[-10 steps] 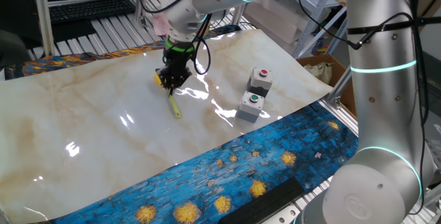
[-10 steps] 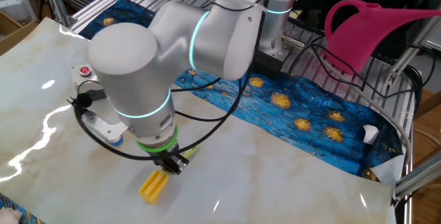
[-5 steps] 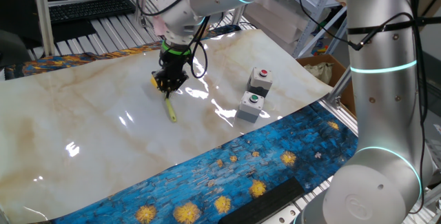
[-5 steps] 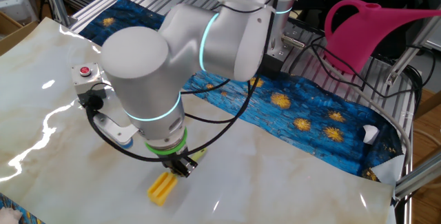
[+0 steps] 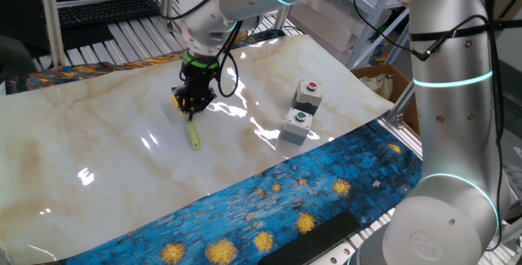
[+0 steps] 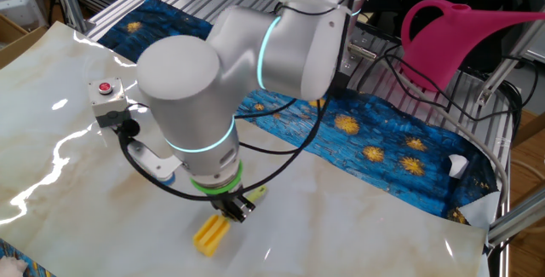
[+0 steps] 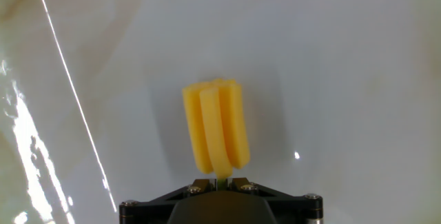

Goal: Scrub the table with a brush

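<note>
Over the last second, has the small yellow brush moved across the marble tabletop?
Yes. The small yellow brush, held in the gripper, slid left, away from the grey button boxes, across the marble tabletop.

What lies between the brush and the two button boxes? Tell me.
Nothing: in one fixed view only bare glossy table with glare streaks separates the brush, held by the gripper, from the button boxes.

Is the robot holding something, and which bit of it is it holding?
Yes. The gripper holds the yellow brush by its thin handle, just behind the bristly head, which lies flat on the table.
</note>
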Controlling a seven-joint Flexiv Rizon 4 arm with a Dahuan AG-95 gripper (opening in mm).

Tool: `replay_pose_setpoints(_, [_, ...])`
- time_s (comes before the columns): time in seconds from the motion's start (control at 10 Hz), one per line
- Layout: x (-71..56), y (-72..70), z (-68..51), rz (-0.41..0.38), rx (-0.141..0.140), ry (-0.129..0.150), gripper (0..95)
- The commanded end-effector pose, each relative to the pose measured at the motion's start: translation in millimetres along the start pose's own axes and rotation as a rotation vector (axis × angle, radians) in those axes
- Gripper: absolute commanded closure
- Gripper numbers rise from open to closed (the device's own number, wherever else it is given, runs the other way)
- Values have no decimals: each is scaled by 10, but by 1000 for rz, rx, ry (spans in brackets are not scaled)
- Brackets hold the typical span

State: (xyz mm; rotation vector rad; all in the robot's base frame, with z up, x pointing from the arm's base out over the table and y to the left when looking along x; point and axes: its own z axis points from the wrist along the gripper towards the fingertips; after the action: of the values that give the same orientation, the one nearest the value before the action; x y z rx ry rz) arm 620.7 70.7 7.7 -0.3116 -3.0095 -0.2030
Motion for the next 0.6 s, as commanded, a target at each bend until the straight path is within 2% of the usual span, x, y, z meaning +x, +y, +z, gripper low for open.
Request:
replay_pose_setpoints(0.1, [43,48,13,11,-3,-1,950])
replay_pose_setpoints(0.4, [57,88,-3,19,2,-3,950])
replay_pose_setpoints(0.6, [54,90,-5,20,25,-12,950])
